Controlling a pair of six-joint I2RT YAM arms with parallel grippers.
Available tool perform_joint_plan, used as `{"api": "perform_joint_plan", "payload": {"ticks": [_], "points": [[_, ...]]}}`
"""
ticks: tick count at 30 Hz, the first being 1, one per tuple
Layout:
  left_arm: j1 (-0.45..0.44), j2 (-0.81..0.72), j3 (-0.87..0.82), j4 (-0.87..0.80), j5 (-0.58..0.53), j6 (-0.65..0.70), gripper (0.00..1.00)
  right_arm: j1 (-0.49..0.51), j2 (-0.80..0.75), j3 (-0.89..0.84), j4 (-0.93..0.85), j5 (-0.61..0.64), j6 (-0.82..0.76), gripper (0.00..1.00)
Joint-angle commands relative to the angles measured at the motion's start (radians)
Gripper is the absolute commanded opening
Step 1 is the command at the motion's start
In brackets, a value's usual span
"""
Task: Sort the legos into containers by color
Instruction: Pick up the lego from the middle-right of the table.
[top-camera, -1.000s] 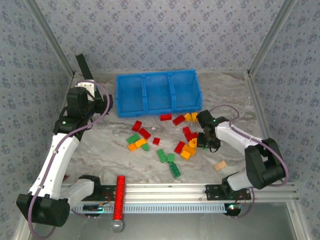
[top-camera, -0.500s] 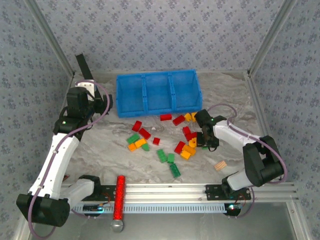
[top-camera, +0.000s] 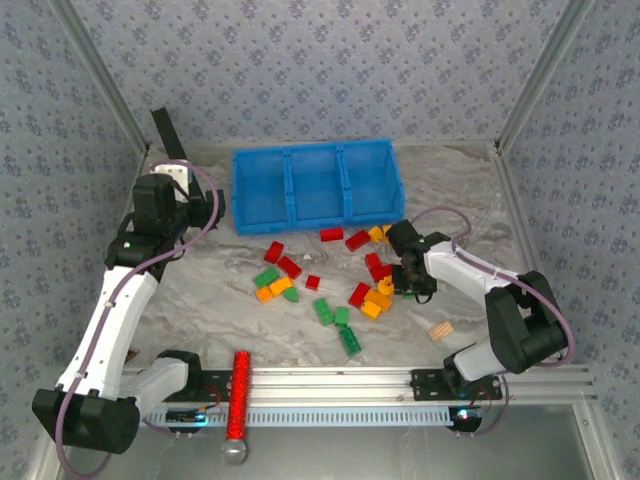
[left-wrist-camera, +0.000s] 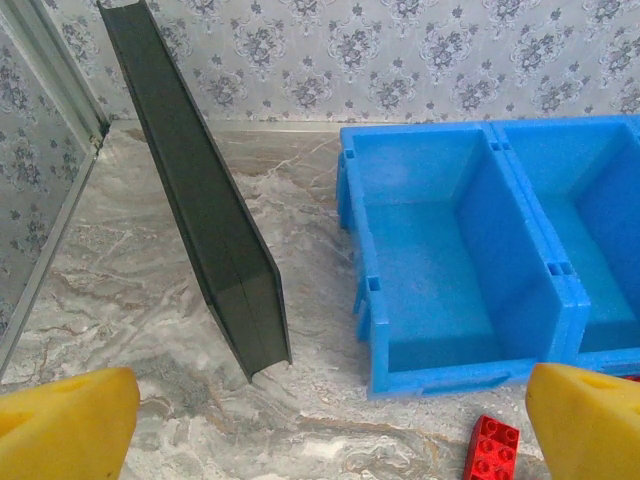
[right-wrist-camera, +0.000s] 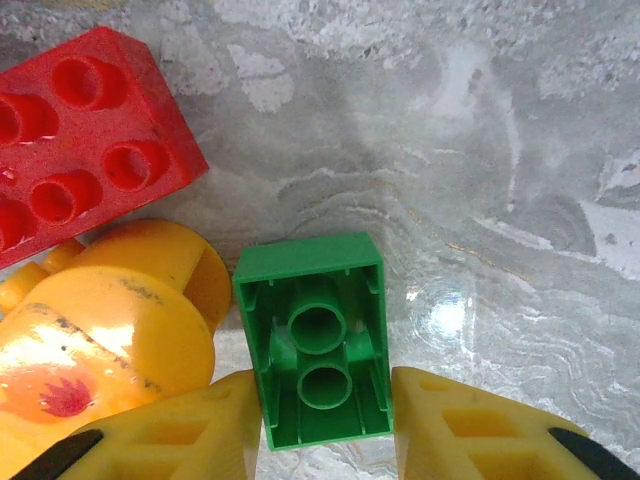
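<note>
Marbled worktop (top-camera: 200, 290) is carrying loose red, orange and green legos (top-camera: 340, 290), lying just in front of the blue bin (top-camera: 315, 185). Right claw (right-wrist-camera: 325, 420) is gripping an upside-down green brick (right-wrist-camera: 315, 335) on the worktop, fingers pressing on both sides, with a round orange piece (right-wrist-camera: 120, 310) touching it and a red brick (right-wrist-camera: 85, 140) near. Left claw (left-wrist-camera: 320, 430) is hanging wide open near the bin's left end.
</note>
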Motion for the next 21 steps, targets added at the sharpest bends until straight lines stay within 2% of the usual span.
{"api": "perform_joint_plan", "payload": {"ticks": [1,10,17,21], "points": [[-0.001,-0.027,0.044,-0.017,0.018,-0.021,0.99,0.008,0.03,-0.05,-0.032,0.004,0.027,0.38],[-0.001,-0.033,0.053,-0.013,0.028,-0.036,0.99,0.007,-0.138,-0.044,-0.102,-0.015,0.088,0.37],[-0.001,-0.031,0.056,-0.005,0.041,-0.044,0.99,0.003,-0.172,0.022,-0.147,-0.021,0.082,0.37],[-0.002,-0.035,0.057,0.0,0.04,-0.044,0.99,-0.013,-0.147,0.145,-0.151,-0.019,0.037,0.37]]}}
